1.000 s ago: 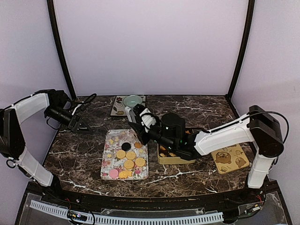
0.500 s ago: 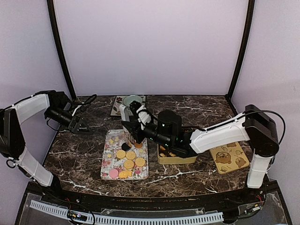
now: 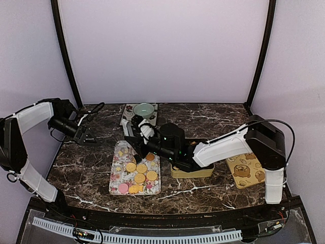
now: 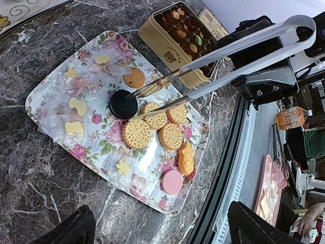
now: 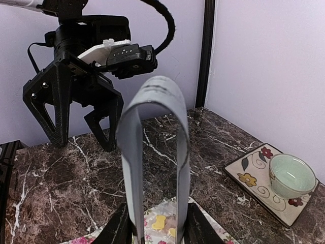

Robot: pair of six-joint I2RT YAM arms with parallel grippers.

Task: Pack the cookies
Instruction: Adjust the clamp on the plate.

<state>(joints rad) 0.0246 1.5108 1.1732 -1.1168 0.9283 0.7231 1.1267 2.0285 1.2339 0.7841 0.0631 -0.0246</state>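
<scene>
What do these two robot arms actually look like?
The left arm and right arm are white shells between black joints, with black cables looping outside. The left gripper is black: two tapering fingers with triangular cut-outs, a white block above.

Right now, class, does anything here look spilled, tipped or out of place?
Nothing stands out: the cookies lie on the floral tray or in the tin, and the bowl sits upright on its plate.
</scene>
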